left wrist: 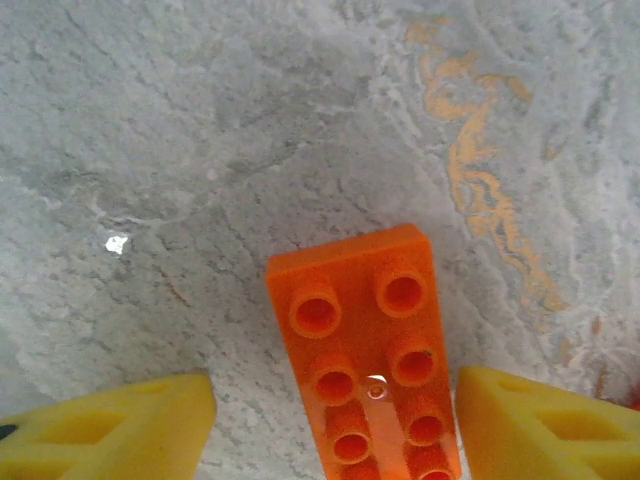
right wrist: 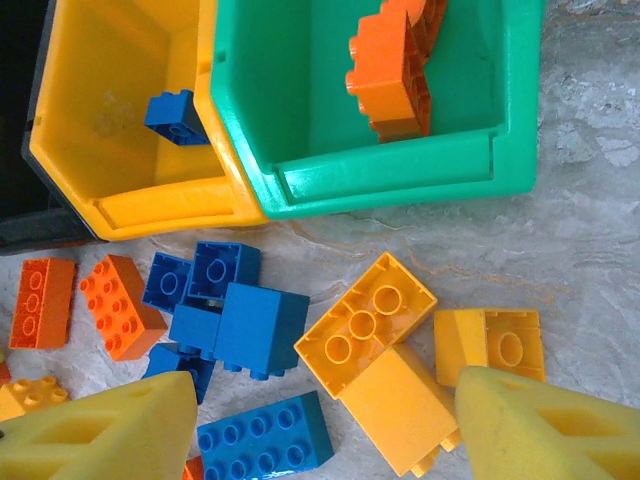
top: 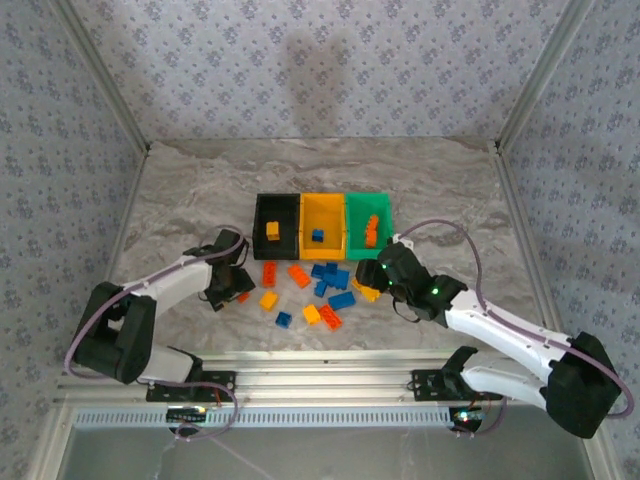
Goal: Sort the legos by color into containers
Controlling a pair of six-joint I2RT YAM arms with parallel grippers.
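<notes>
The left arm (top: 150, 292) reached forward low from its base, wrist bent down. The left pincer (top: 236, 292) hung nearer the bases than the yellow-orange bin (top: 322, 212) and off to its left, its pads (left wrist: 110, 430) standing apart. The right arm (top: 500, 330) stretched in from the other side, and the right pincer (top: 368, 286) pointed down just near-right of that bin, fingers spread wide and clamping nothing.

The top camera looks down from behind the arms over the whole worktop (top: 200, 180). The left wrist camera faces down, very close to an orange brick (left wrist: 365, 350). The right wrist camera, farther back, shares the green bin (right wrist: 400, 185) with the top view.
</notes>
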